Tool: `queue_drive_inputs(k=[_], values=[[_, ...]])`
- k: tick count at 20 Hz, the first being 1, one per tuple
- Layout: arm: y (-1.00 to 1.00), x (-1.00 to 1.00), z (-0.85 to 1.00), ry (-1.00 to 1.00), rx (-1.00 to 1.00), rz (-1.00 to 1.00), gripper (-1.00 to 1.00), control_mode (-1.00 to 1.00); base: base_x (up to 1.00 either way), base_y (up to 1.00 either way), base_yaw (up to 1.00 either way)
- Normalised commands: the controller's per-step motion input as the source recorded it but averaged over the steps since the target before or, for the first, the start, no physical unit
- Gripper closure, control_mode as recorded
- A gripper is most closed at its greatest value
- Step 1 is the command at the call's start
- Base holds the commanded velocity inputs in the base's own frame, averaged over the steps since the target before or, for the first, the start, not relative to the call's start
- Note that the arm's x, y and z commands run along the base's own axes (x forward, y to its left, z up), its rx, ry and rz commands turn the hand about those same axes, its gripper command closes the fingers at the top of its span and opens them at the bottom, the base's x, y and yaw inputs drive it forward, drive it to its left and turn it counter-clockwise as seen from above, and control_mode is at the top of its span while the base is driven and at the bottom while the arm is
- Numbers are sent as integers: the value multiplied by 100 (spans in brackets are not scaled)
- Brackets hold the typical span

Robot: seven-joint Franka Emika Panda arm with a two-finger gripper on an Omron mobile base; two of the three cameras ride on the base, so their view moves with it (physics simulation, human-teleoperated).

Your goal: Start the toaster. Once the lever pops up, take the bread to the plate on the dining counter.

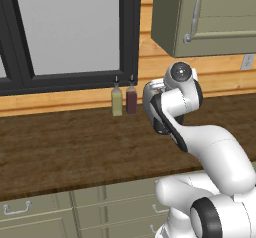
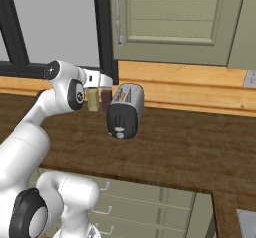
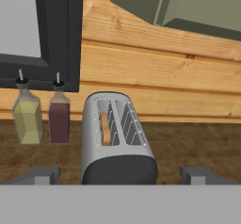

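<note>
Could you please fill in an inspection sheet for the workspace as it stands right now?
Surface: dark wood worktop over olive drawer cabinets.
Job's things: toaster upright on the worktop, bread standing in its left slot.
Clutter: yellow sauce bottle and dark red sauce bottle left of the toaster, by the wall.
Grippers: gripper open, fingertips either side of the toaster's near end, not touching.
Cables: nothing seen.
Surroundings: black-framed window, wood-plank wall, olive wall cabinet.
</note>
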Motion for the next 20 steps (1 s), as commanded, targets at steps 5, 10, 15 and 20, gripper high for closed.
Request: queue_drive_inputs(k=[5, 10, 15, 20], values=[[0, 0, 0, 0, 0, 0, -100, -100, 0, 0, 0], [0, 0, 0, 0, 0, 0, -100, -100, 0, 0, 0], [0, 0, 0, 0, 0, 0, -100, -100, 0, 0, 0], [0, 0, 0, 0, 0, 0, -100, -100, 0, 0, 0]])
